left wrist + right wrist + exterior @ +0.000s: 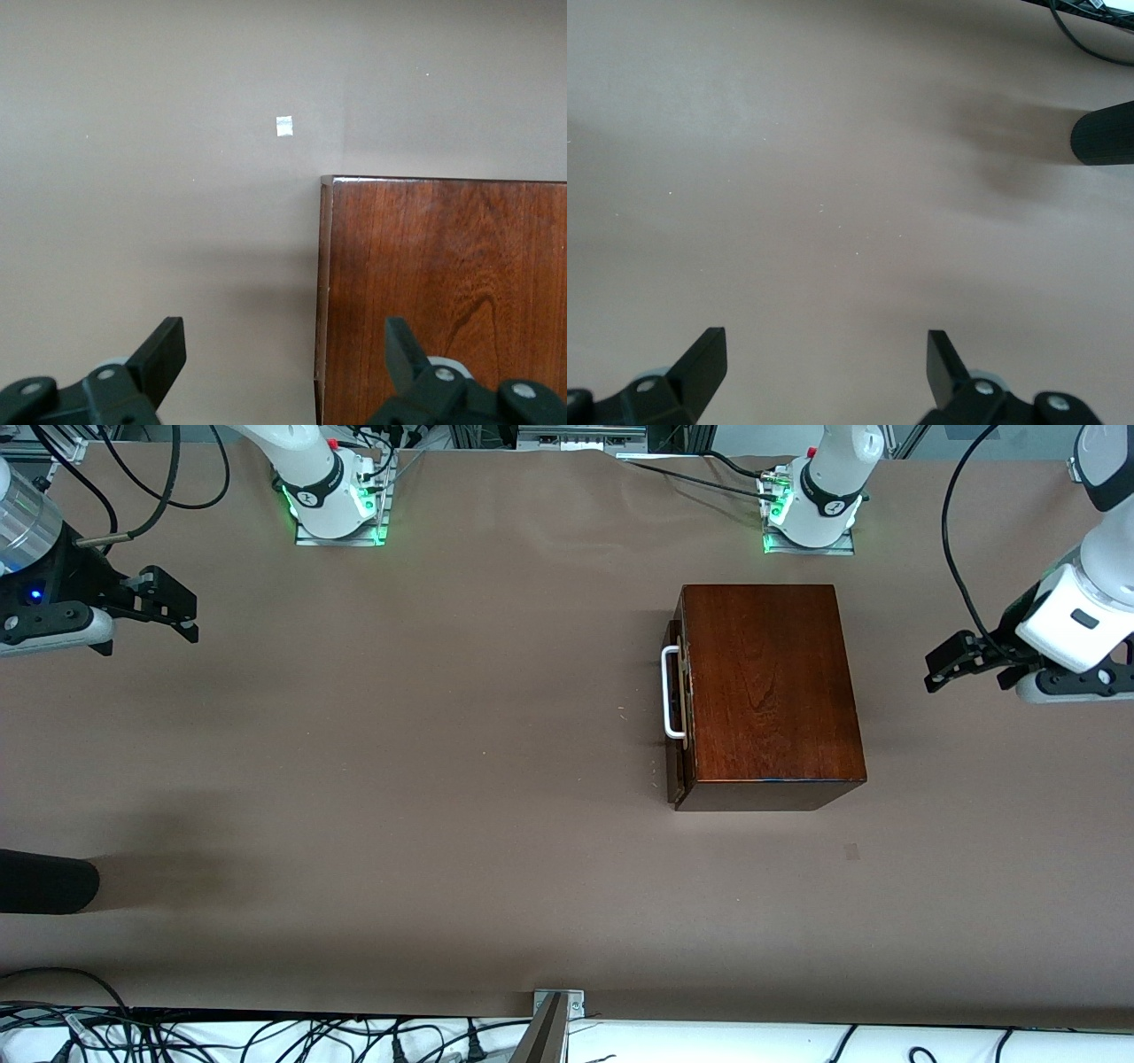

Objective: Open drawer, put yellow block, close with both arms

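We see the wooden drawer box (769, 691) standing on the bench (399, 779) toward the left arm's end. Its drawer front with the white handle (672, 693) faces the right arm's end of the bench, so a pull on the handle would draw it out toward the open middle of the bench. The drawer front sits close against the box body; we judge it shut or very nearly shut.

We find no yellow block in any view. It may lie inside the shut drawer, or it may be out of the cameras' reach; the pictures do not settle which. This scene therefore fits both a stage with the block yet to be stowed and a stage with the block stowed and the drawer pushed home.

The left gripper (961, 662) hangs over the bench just beside the box, on the side away from the handle. Its fingers (159, 350) stand wide apart and carry nothing. The left wrist view shows one corner of the box top (443, 292) below it and a small pale mark (284, 127) on the bench covering.

The right gripper (168, 607) hangs over the bare bench at the right arm's end, well apart from the box. Its fingers (704, 359) are likewise spread and carry nothing. Both arms wait clear of the box.

A dark rounded object (44, 881) juts in at the bench edge near the right arm's end; we cannot identify it.
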Motion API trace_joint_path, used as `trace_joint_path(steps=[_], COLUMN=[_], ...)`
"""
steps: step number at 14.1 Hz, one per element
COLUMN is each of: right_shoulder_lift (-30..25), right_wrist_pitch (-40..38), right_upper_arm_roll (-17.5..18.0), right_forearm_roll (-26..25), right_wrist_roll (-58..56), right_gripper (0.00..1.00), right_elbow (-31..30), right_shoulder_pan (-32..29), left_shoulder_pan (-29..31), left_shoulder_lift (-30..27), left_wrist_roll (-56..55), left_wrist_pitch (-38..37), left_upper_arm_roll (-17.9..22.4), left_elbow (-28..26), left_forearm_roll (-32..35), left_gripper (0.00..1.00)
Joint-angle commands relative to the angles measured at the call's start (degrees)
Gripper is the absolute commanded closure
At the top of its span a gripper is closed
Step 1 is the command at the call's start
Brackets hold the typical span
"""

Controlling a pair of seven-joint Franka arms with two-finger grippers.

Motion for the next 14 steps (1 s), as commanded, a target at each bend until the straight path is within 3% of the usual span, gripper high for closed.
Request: trace_joint_path(steps=[1,6,14], right_shoulder_lift=[-0.1,-0.1,-0.1], right_wrist_pitch=[-0.9,-0.9,-0.9], right_upper_arm_roll=[0.0,0.0,0.0], right_forearm_roll=[0.2,0.2,0.2], right_wrist_roll=[0.5,0.5,0.5], right_gripper=[0.0,0.0,0.0], right_elbow=[0.7,0.7,0.7], right_shoulder_pan=[0.0,0.0,0.0], left_shoulder_pan=[-0.3,-0.3,-0.3], left_shoulder_lift=[-2.1,-1.2,-0.8], left_wrist_roll=[-0.5,-0.8,-0.6], left_wrist_pitch=[1.4,-4.5,-5.1], left_upper_arm_roll=[0.4,-0.9,-1.1], left_elbow=[-2.6,-0.7,0.4], left_forearm_roll=[-0.9,-0.7,-0.8], left_gripper=[0.0,0.0,0.0])
